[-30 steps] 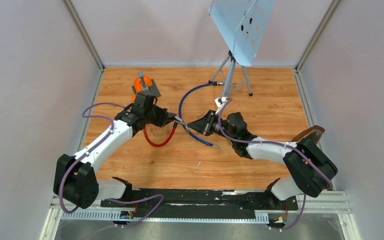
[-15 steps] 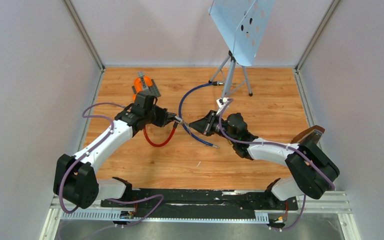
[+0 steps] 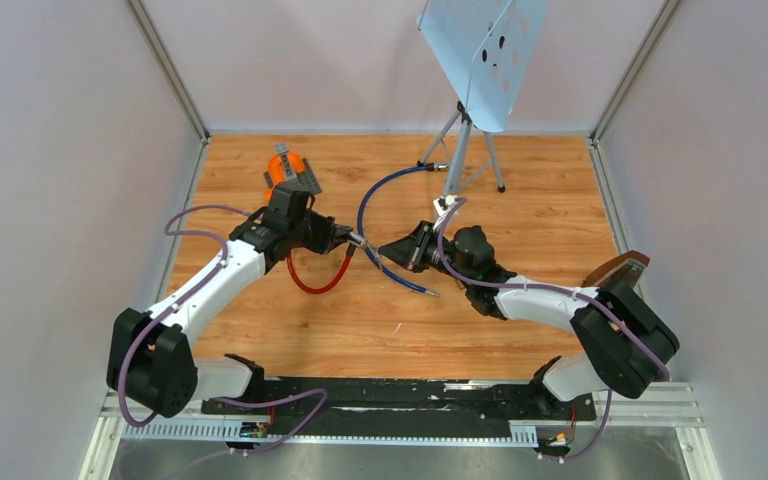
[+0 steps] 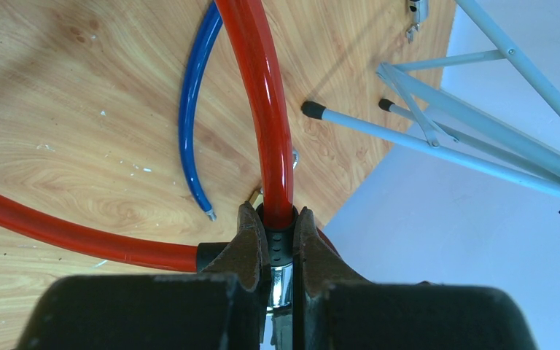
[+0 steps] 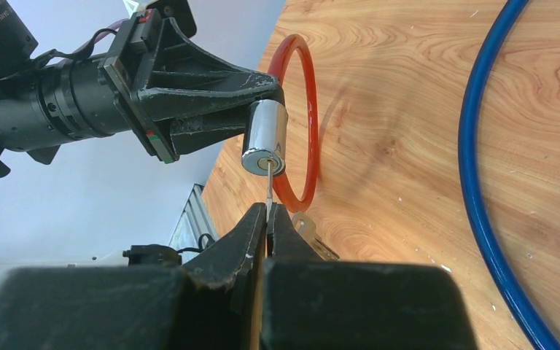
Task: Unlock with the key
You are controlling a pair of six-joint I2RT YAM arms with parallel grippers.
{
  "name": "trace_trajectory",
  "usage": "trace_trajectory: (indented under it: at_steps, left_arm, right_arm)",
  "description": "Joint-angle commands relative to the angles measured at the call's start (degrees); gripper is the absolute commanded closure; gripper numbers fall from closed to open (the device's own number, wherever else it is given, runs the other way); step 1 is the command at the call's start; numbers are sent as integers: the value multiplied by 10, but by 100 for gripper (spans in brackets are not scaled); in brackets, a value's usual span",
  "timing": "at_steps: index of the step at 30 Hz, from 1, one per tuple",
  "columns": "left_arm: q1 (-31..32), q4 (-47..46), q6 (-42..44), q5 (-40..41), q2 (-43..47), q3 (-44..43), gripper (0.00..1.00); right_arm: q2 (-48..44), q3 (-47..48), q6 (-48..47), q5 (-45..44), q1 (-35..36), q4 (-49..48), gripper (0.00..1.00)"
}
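The left end effector [image 3: 345, 238] reaches toward the middle of the desk [image 3: 540, 200], its fingers pressed onto the cable lock [image 3: 315, 285]. The left wrist view shows them pinching the black collar where the red cable [image 4: 262, 87] enters the chrome cylinder [image 4: 281, 284], with the rest of the red loop hanging in the air above the wood. Facing it from the right, the right end effector [image 3: 400, 248] is closed tight on the key [image 5: 270, 182]. In the right wrist view the thin blade stands straight out from between the fingers and its tip meets the keyhole in the cylinder's [image 5: 265, 138] round face. How deep it sits cannot be told.

The desk is pale wood-grain board enclosed by plain grey-white walls. An orange object [image 3: 285, 165] lies behind the left arm. A blue cable [image 3: 370, 195] arcs across the centre, passing under the two end effectors. At the back right stands a light blue tripod stand [image 3: 470, 150] with a perforated panel on top.

Only the right wrist view shows the keyhole and blade. The left wrist view alone shows the grip on the collar; the stand's feet [image 4: 437, 138] and the blue cable's free end [image 4: 187, 109] show from above too. From above, the lock can be seen, but the key is too small to make out clearly.
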State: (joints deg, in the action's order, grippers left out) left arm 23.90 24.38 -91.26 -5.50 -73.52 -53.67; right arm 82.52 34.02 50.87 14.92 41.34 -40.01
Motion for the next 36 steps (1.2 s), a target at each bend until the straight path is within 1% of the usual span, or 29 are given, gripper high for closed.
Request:
trace_trajectory:
  at_steps: [1,16,36]
  left_arm:
    - [2,-31,-13,-5,10,-4,100]
    - [2,-31,-13,-7,10,-6,100]
    - [2,-33,-10,-10,8,-4,100]
  right_arm:
    - [-4,10,-6,1,3,-27,100]
    - [5,20,-8,13,6,-31,100]
    - [1,13,-2,4,6,-46,100]
